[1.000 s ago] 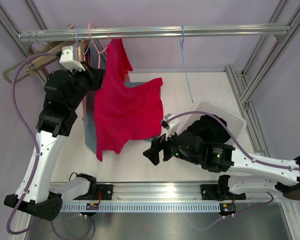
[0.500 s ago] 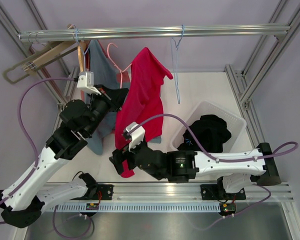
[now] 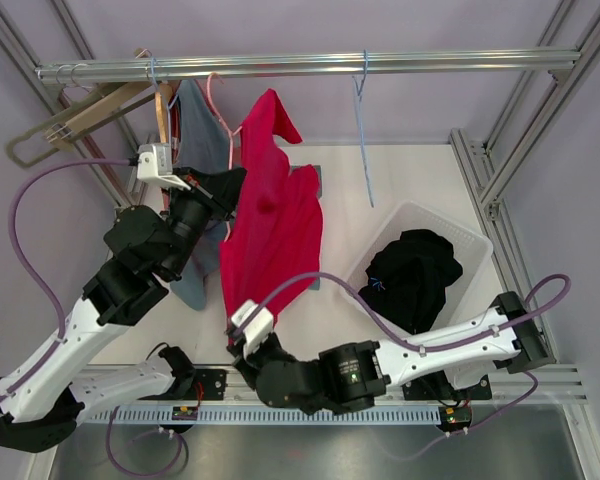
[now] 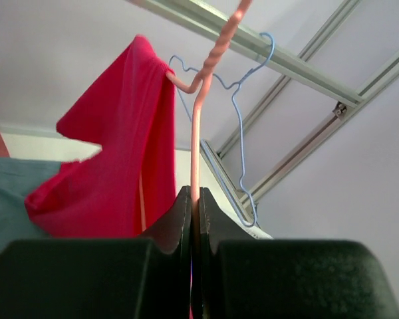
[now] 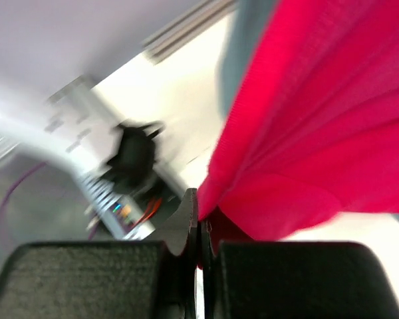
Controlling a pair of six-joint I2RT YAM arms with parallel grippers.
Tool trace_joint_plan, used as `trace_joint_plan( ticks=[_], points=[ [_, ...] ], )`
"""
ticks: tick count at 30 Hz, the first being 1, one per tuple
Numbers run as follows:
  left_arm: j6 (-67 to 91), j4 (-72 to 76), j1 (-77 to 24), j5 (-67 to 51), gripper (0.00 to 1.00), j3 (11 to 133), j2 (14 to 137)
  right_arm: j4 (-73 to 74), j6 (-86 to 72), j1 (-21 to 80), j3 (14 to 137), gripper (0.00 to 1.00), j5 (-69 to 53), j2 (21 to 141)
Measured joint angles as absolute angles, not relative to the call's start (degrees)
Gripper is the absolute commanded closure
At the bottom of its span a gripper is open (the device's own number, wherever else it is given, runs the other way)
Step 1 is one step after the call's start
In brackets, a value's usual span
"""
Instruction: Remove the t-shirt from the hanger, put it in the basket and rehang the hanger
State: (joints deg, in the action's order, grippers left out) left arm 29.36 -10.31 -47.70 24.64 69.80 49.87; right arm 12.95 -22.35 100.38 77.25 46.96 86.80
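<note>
the right gripper (image 5: 198, 222), wide open and clear of the cloth a second ago, has swung across the bottom of the top view and now has its jaws pressed together on the lower hem of the red cotton t-shirt (image 3: 270, 225); the wrist view shows the fabric bunched right at the fingertips. the left gripper (image 4: 193, 199) has not changed, its jaws fully closed on the thin pink wire hanger (image 4: 197, 126), gripping the wire just below the twisted neck. the shirt, spread wide a second ago, now hangs as a narrow band in the centre-left of the top view, still hooked over one arm of the hanger below the silver metal rail (image 3: 380, 62). its long axis runs from upper centre to lower centre-left: the shoulder end points up toward the rail, the hem down toward the arm bases. with hanger pinned and hem caught, the garment appears ready to be drawn down and off, though it has not yet come free. a white slatted plastic basket (image 3: 468, 240) holding dark clothing waits at right, well apart from the shirt.
</note>
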Motion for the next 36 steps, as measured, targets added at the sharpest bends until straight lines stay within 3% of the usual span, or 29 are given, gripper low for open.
trace_joint_plan(
  ticks=[7, 16, 24, 32, 34, 35, 36],
  points=[
    [25.1, -15.1, -48.2, 25.3, 1.00, 80.2, 51.0, 13.1, -21.6, 107.8, 78.0, 1.00, 35.0, 86.7],
    [27.0, -26.2, -48.4, 21.5, 1.00, 86.5, 39.8, 14.3, -24.2, 105.8, 72.1, 1.00, 35.4, 81.7],
    [34.5, -28.1, -48.0, 15.1, 1.00, 78.1, 25.6, 14.7, -13.3, 88.7, 71.0, 1.00, 34.3, 69.8],
    [39.9, -31.2, -47.9, 0.5, 1.00, 77.0, 27.5, 2.5, -5.9, 71.7, 70.9, 0.99, 15.0, 66.9],
    [40.5, -31.3, -47.9, -2.6, 1.00, 78.1, 28.7, -1.2, -5.9, 68.7, 69.6, 0.83, 10.8, 67.7],
    [40.7, -31.2, -47.9, -4.0, 1.00, 78.8, 29.3, -2.5, -6.2, 67.4, 68.6, 0.64, 9.4, 67.8],
    [40.9, -31.3, -47.9, -5.3, 1.00, 79.4, 29.7, -4.0, -6.6, 66.2, 67.5, 0.13, 8.3, 68.0]
  ],
)
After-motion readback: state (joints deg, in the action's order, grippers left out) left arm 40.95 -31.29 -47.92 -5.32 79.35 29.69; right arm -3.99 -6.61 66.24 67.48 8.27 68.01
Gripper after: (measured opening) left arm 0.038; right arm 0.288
